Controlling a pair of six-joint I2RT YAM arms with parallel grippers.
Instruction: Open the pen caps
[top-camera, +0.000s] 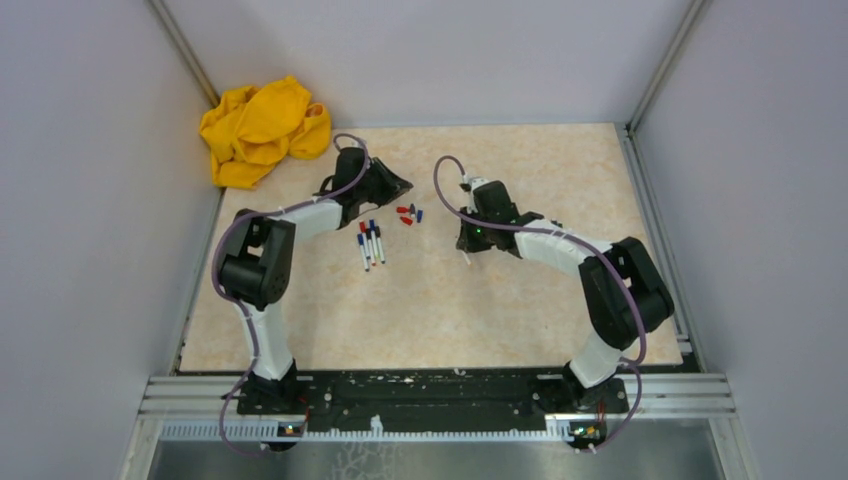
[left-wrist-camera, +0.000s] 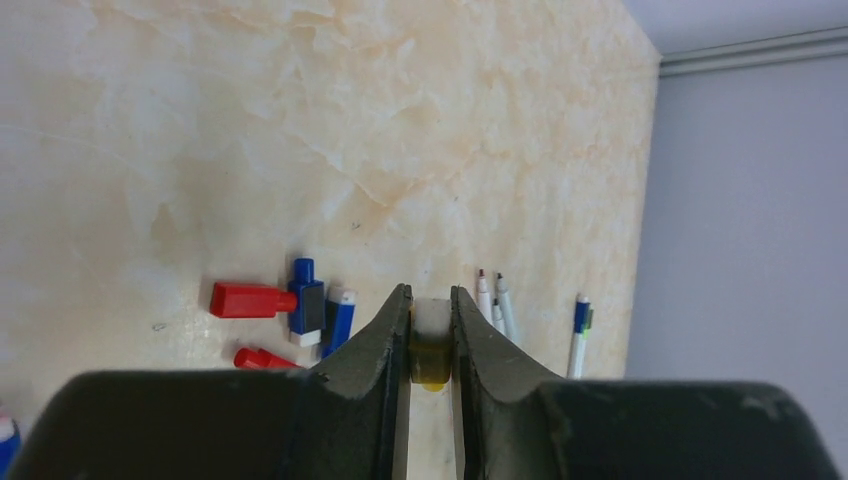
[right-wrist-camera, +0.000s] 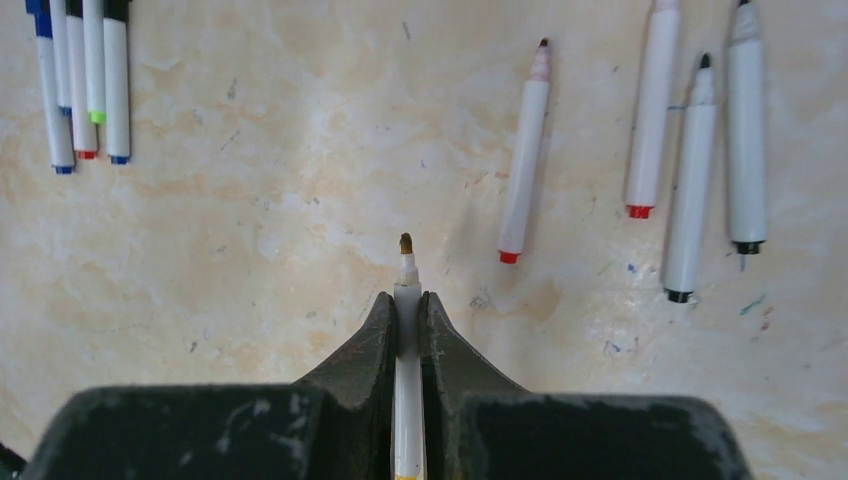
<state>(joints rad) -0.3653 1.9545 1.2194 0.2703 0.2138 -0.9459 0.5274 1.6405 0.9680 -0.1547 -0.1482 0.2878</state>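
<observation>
Left gripper (left-wrist-camera: 430, 302) pinches a yellowish cap (left-wrist-camera: 431, 360); right gripper (right-wrist-camera: 405, 303) is clamped on a pen (right-wrist-camera: 406, 272) with its tip bare, so this pair is judged separated. Loose caps (left-wrist-camera: 250, 299), red and blue, lie on the table (left-wrist-camera: 300, 120) just left of the left gripper. Four bare pens (right-wrist-camera: 525, 150) lie ahead of the right gripper. Outstanding: five capped pens (right-wrist-camera: 92, 70), grouped well apart from the bare ones

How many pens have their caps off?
5. One pen is in the right gripper. Four lie on the table nearby: two red-ended, two black-ended. Others may be hidden.
</observation>
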